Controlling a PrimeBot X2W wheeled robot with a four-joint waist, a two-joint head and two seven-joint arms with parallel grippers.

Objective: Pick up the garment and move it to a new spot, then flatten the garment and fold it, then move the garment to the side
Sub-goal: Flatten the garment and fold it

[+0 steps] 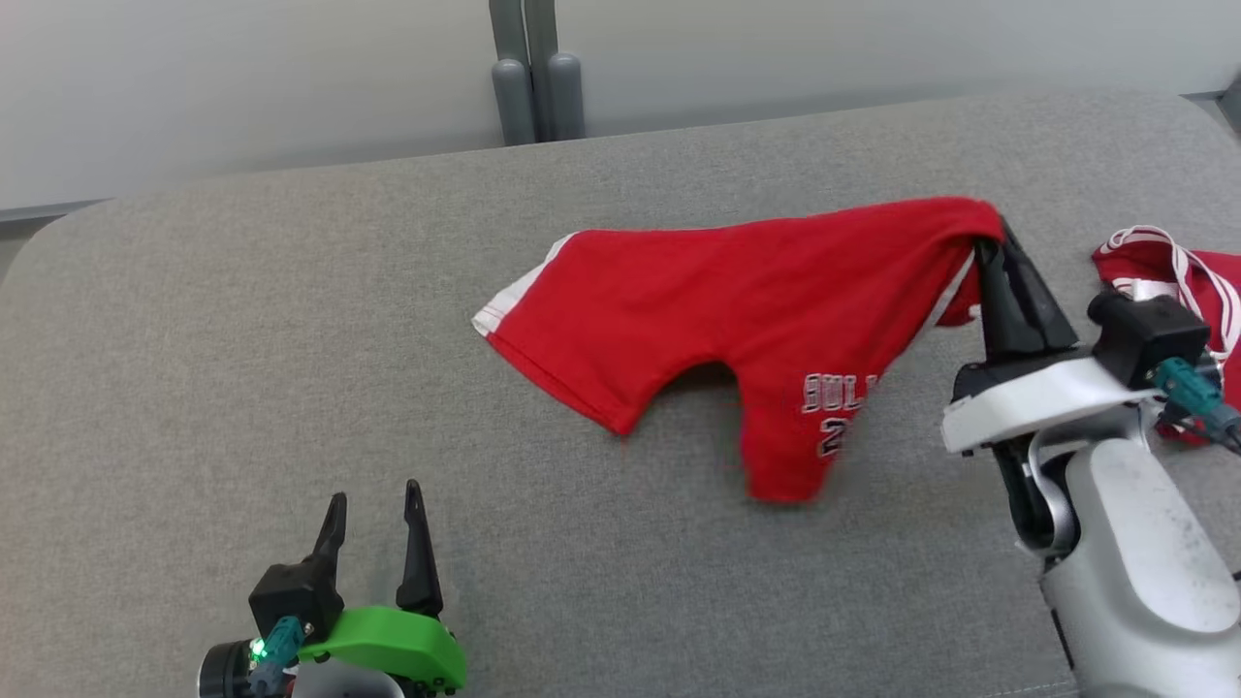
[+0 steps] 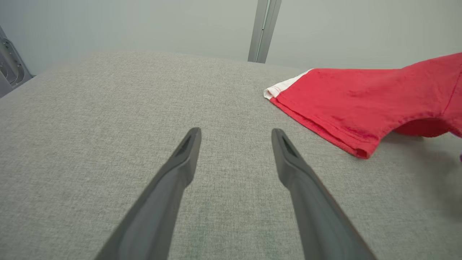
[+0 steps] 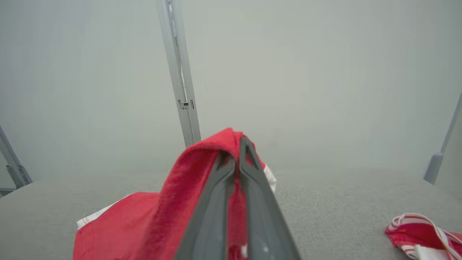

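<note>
The garment (image 1: 717, 310) is a red piece with white trim and white lettering, spread across the middle of the grey table (image 1: 242, 368). Its right end is lifted off the surface, pinched in my right gripper (image 1: 991, 239), which is shut on the cloth. In the right wrist view the red garment (image 3: 187, 195) drapes over the closed fingertips of that right gripper (image 3: 236, 153). My left gripper (image 1: 373, 509) stands open near the front left, apart from the cloth. In the left wrist view the left gripper (image 2: 236, 139) holds nothing, and the garment (image 2: 361, 101) lies to its right.
A second red and white striped garment (image 1: 1178, 276) lies at the table's right edge, behind my right wrist, and shows as a striped garment (image 3: 422, 233) low right in the right wrist view. A grey post (image 1: 533, 78) stands behind the table against a pale wall.
</note>
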